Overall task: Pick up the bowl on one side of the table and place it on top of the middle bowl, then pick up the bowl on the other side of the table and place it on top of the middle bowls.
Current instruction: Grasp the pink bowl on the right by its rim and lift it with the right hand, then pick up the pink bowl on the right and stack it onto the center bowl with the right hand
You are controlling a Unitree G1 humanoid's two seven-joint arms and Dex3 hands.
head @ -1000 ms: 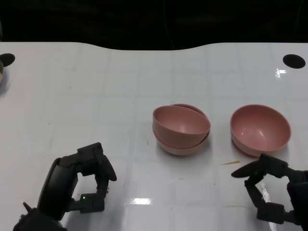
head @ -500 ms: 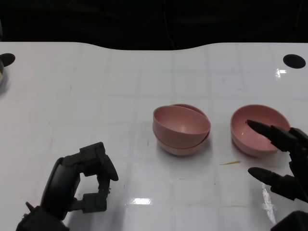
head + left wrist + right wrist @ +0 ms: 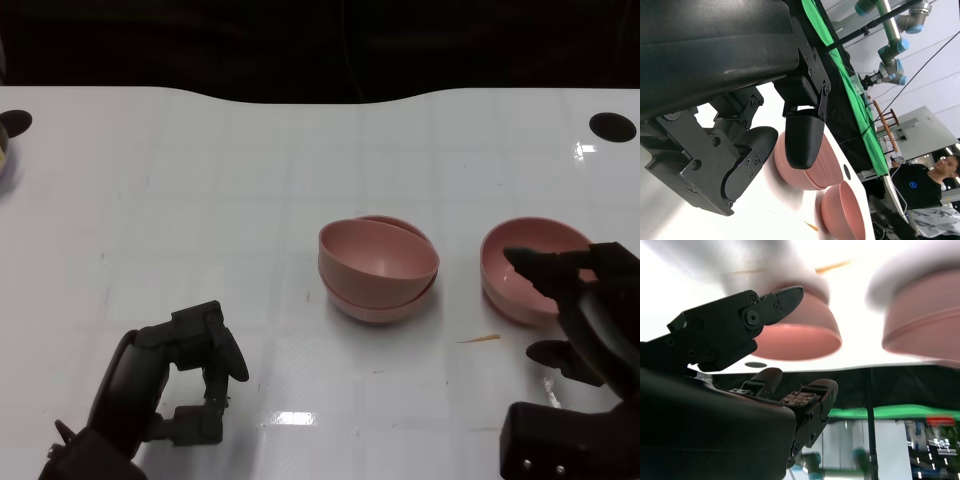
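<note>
Right hand (image 3: 570, 320), fingers wide and empty, reaches over the side bowl (image 3: 520, 270) near the desk's right edge — it should pinch the near rim firmly; left hand (image 3: 185, 375) curled, empty

A white table (image 3: 200, 180) carries 2 stacked pink bowls (image 3: 378, 268), a single pink bowl (image 3: 520, 272) and a small orange sliver (image 3: 480, 339).

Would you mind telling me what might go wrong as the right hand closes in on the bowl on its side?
The right hand has fingers over the single bowl's rim; a shallow pinch may let it slip. The two stacked bowls already sit tilted, so a third could slide off. The left hand holds nothing.
</note>
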